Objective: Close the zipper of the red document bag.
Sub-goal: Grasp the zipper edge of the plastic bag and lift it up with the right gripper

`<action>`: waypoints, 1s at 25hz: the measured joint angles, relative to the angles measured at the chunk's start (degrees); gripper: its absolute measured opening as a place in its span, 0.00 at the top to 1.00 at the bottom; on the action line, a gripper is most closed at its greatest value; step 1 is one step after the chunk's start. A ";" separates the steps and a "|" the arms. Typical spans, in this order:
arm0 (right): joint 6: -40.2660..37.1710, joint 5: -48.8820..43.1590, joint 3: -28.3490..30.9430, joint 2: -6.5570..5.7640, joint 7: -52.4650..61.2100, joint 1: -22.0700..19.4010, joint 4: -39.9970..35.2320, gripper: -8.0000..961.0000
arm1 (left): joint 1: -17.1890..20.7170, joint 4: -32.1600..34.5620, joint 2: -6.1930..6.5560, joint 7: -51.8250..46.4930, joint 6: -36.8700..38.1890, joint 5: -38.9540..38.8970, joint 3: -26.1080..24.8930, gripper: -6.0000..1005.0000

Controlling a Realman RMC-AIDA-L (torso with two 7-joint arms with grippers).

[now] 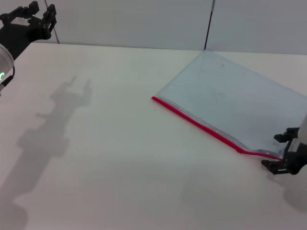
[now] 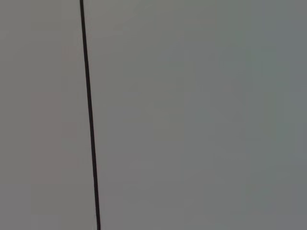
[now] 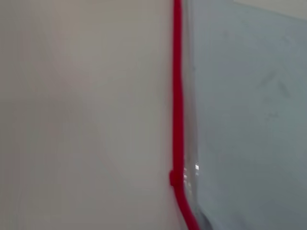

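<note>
The red document bag (image 1: 235,103) lies flat on the tabletop (image 1: 105,158). The right claw (image 1: 283,152), fingers spread, sits at the zipper (image 1: 201,125) end. Risk: the unpinned bag slides. The left claw (image 1: 29,18) is parked, spread.

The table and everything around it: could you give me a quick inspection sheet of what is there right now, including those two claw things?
Surface: white table, bearing the left arm's shadow.
Job's things: red document bag lies flat on the robot's right side; its zipper runs along the near long edge, with a small red nub on the strip in the right wrist view.
Clutter: nothing seen.
Grippers: right gripper sits at the zipper's near-right end, fingers apart; left gripper is raised at the far left, away from the bag.
Cables: nothing seen.
Surroundings: pale wall panels with a dark seam.
</note>
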 joint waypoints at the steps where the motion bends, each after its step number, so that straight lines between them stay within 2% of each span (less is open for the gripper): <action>1: -0.15 0.09 -0.41 0.01 0.08 0.01 -0.18 0.19 | 0.00 0.00 0.00 0.00 0.00 0.00 0.00 0.58; 25: 4.89 -1.06 -0.53 -0.10 1.58 0.04 0.43 0.20 | 0.00 0.00 -0.08 0.40 0.00 0.00 0.35 0.58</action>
